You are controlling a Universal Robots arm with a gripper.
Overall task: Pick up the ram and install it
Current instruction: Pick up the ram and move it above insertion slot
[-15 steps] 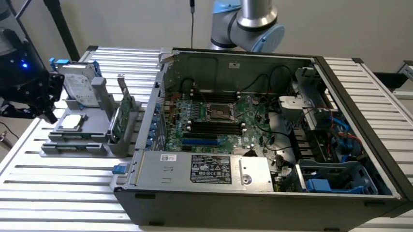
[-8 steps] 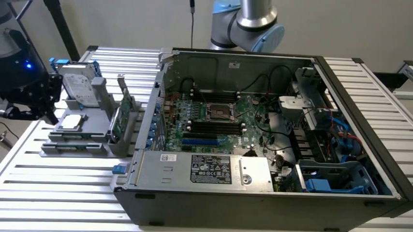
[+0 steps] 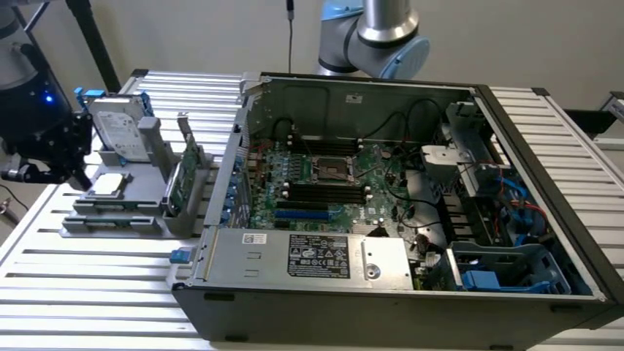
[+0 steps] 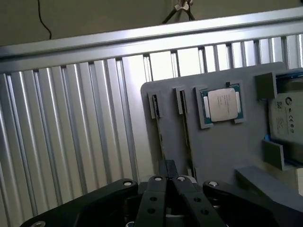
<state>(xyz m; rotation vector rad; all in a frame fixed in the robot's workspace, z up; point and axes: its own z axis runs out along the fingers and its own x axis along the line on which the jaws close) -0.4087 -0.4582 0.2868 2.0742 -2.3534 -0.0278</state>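
Two ram sticks stand edge-on in slots of a grey holder: one ram and a second beside it. In the wrist view my gripper hovers just short of the holder, its black fingers pressed together with nothing between them. In the exterior view the gripper hangs at the exterior view's left, over the holder's outer edge, where narrow green strips of ram lie low in front. The motherboard's black ram slots sit inside the open computer case.
The holder also carries a CPU, a hard drive and a taller green expansion card. The case has high metal walls, cables and a power supply. The arm's base stands behind the case. All rests on a slatted aluminium table.
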